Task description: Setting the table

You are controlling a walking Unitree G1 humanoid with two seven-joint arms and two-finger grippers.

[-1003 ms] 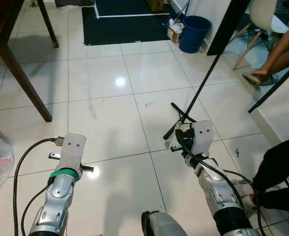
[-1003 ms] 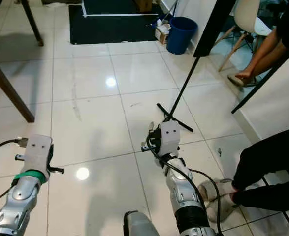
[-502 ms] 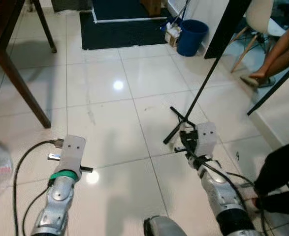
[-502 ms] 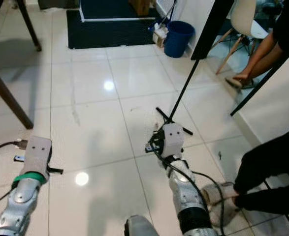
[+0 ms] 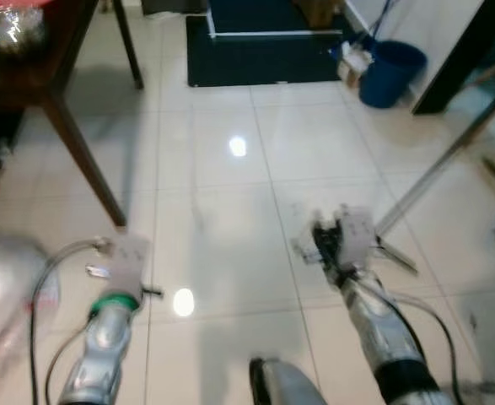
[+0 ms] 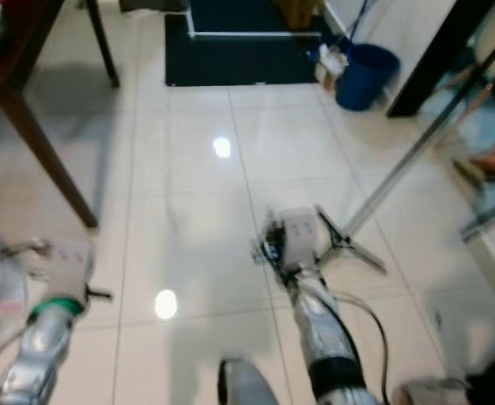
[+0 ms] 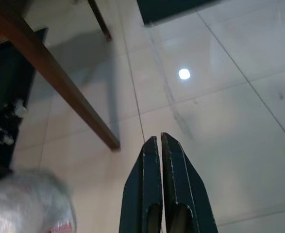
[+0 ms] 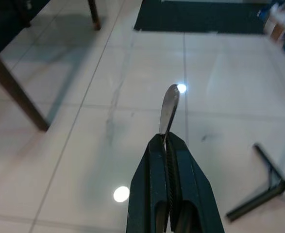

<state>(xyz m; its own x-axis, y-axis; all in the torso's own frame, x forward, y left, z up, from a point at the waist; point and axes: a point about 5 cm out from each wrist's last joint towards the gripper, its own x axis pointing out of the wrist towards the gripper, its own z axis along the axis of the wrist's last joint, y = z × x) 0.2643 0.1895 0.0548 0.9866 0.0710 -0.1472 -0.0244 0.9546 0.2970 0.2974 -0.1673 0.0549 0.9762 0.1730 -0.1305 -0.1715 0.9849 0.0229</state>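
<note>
White tiled floor (image 5: 222, 211), dark wooden table (image 5: 36, 76) ahead-left of both jaws, blue bin (image 5: 390, 72) and dark mat (image 5: 264, 38) farther off. Right gripper (image 8: 167, 145) jaws clenched on a metal utensil (image 8: 169, 109), its tip sticking out past them. Left gripper (image 7: 159, 145) jaws closed, empty; plastic bag (image 7: 25, 204) beside it.

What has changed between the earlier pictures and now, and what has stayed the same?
The whole view has swung toward the robot's left, so the camera turned: the wooden table now shows more and the blue bin sits further right. The right gripper stays shut on a metal utensil; the left gripper stays shut and empty.
</note>
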